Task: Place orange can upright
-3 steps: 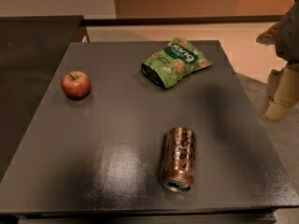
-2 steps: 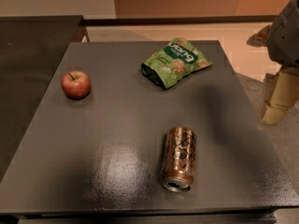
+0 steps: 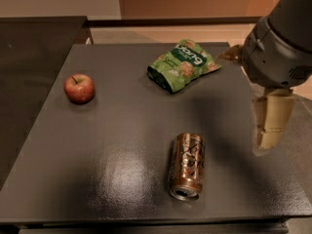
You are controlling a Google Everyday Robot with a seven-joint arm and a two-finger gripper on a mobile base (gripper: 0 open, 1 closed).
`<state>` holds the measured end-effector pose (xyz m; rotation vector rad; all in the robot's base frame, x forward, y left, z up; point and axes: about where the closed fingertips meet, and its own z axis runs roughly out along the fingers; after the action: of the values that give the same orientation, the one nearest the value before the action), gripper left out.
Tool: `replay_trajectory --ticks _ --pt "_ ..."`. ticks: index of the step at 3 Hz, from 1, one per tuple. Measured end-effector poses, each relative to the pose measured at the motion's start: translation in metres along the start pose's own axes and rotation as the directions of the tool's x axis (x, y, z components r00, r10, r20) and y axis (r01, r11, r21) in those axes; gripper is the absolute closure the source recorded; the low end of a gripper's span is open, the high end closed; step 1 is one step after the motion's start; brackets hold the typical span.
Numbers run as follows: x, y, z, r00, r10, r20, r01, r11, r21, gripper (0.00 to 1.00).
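Observation:
The orange can (image 3: 186, 165) lies on its side on the dark table (image 3: 117, 145), near the front edge and right of the middle. Its silver top with the tab opening faces the front edge. It is coppery orange-brown with dark scribbled markings. My gripper (image 3: 267, 130) hangs over the table's right edge, to the right of the can and a little farther back, above the surface and apart from the can. It holds nothing that I can see. The grey arm housing (image 3: 280, 38) sits above it.
A red apple (image 3: 79, 88) stands at the left of the table. A green snack bag (image 3: 182, 64) lies at the back middle. A darker counter (image 3: 34, 57) adjoins the table on the left. The floor shows past the right edge.
The arm and gripper have moved left, in over the table's right edge and closer to the can. The can, apple and bag have not moved.

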<state>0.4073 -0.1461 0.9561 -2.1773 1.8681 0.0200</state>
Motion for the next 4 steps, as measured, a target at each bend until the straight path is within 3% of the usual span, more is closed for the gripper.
replay_trajectory --ticks 1,2,3,4 --pt "-0.027 0.011 0.014 0.987 -0.159 0.036 0.161 0.9849 -0.064 0.0" --pt "-0.052 0.025 0.027 0.951 -0.294 0.095 0.303 0.9468 -0.109 0.0" --pt "-0.069 0.04 0.044 0.894 -0.422 0.153 0.441 0.8877 -0.131 0.0" --pt "-0.075 0.058 0.063 0.816 -0.553 0.166 0.575 0.8044 -0.149 0.0"
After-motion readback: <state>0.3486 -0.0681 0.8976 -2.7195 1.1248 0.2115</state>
